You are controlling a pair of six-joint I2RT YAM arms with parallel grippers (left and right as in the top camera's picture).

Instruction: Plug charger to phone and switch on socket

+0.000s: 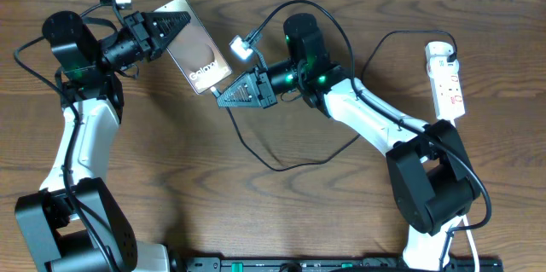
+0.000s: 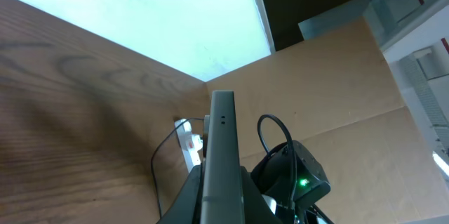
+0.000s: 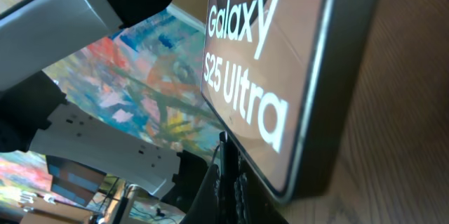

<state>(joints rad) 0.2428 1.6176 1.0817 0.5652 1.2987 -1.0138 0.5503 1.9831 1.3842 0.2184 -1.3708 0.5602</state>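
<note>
My left gripper (image 1: 175,26) is shut on the upper end of the phone (image 1: 199,50), a bronze slab with white lettering held over the table at the back left. In the left wrist view the phone (image 2: 223,140) stands edge-on between the fingers (image 2: 189,199). Just off the phone's lower end, my right gripper (image 1: 223,95) is shut on the tip of the charger (image 1: 273,166), whose thin black cable loops across the table. In the right wrist view the charger's tip (image 3: 226,171) sits between the closed fingers, close under the lettered phone (image 3: 259,62). The white socket (image 1: 448,76) lies at the far right.
The right arm's white link (image 1: 367,114) reaches across the middle of the table toward the phone. A black cable (image 1: 401,35) arcs into the socket's top end. The socket (image 2: 187,143) also shows small and white behind the phone in the left wrist view.
</note>
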